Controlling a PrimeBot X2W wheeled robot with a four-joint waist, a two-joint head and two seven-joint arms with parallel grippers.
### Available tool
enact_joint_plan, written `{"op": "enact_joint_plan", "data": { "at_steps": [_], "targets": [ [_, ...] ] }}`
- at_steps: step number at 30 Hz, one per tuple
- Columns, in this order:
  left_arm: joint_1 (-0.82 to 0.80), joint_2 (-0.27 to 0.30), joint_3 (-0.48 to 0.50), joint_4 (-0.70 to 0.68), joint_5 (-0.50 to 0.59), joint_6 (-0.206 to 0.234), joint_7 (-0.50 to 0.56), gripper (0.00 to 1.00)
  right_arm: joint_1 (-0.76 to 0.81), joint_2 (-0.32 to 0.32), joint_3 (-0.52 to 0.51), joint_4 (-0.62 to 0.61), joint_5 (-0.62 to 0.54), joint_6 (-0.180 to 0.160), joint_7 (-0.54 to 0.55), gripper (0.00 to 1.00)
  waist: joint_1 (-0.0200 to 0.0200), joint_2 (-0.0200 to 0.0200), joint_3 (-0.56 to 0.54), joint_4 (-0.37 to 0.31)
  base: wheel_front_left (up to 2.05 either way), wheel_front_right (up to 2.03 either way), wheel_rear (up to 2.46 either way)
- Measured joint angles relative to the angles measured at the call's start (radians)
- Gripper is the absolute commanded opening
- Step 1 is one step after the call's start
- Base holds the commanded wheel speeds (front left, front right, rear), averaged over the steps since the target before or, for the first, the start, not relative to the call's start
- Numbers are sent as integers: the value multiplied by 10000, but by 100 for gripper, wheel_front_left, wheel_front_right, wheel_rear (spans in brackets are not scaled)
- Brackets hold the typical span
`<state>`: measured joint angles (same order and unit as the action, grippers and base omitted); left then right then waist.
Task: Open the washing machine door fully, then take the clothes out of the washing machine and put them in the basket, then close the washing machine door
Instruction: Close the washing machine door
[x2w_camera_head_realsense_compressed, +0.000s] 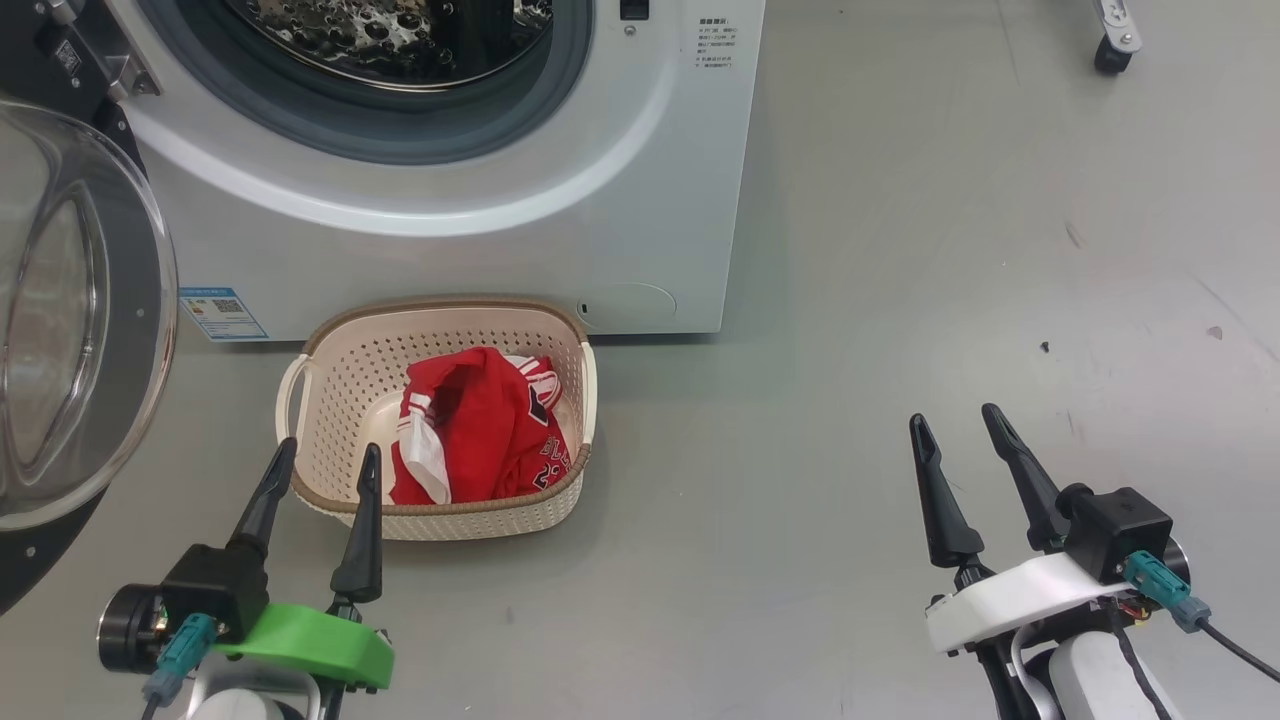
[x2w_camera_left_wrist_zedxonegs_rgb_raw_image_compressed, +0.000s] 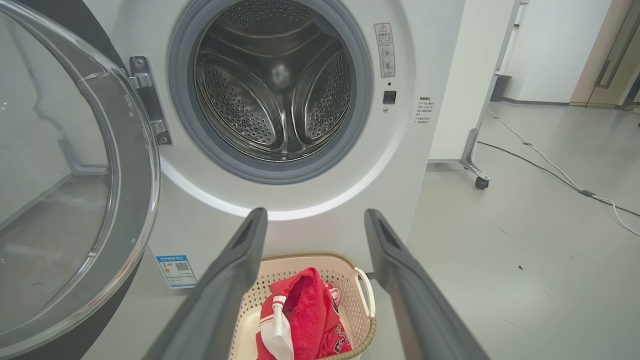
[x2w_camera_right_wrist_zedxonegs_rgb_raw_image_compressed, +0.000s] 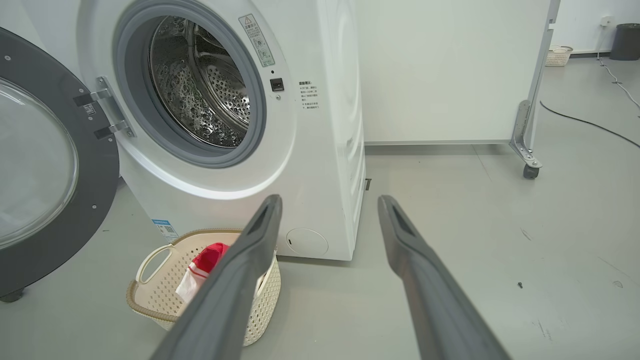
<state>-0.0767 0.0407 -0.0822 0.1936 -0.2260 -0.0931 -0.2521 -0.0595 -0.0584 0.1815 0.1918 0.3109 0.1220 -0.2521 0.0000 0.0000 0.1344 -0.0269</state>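
Writing: I read 23 on the clothes (x2w_camera_head_realsense_compressed: 480, 430), lying in the basket (x2w_camera_head_realsense_compressed: 440, 305); blue QR label (x2w_camera_head_realsense_compressed: 222, 312) on the washer (x2w_camera_head_realsense_compressed: 640, 200).
Left wrist cam: warning sticker (x2w_camera_left_wrist_zedxonegs_rgb_raw_image_compressed: 384, 49); door (x2w_camera_head_realsense_compressed: 60, 320) hung open.
Grippers: left gripper (x2w_camera_head_realsense_compressed: 330, 445) and right gripper (x2w_camera_head_realsense_compressed: 952, 413) gaped wide, empty.

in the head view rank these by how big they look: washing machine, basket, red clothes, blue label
1. washing machine, largest even though cut off at the top edge
2. basket
3. red clothes, lying inside the basket
4. blue label, clearly smallest
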Motion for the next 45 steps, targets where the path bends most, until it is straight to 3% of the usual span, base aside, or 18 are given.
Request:
{"op": "enact_joint_plan", "data": {
  "at_steps": [31, 45],
  "targets": [
    [-12, 2, -192, 13, -104, -2, 0, 100, -46, 8, -92, 42, 2, 0, 0, 100, 0, 0, 28, 75, 0, 0, 0],
    [-22, -2, -525, 88, -334, -2, 0, 100, -35, -125, -96, 25, -2, 0, 0, 100, 0, 0, 21, 974, 0, 0, 0]
  ]
}}
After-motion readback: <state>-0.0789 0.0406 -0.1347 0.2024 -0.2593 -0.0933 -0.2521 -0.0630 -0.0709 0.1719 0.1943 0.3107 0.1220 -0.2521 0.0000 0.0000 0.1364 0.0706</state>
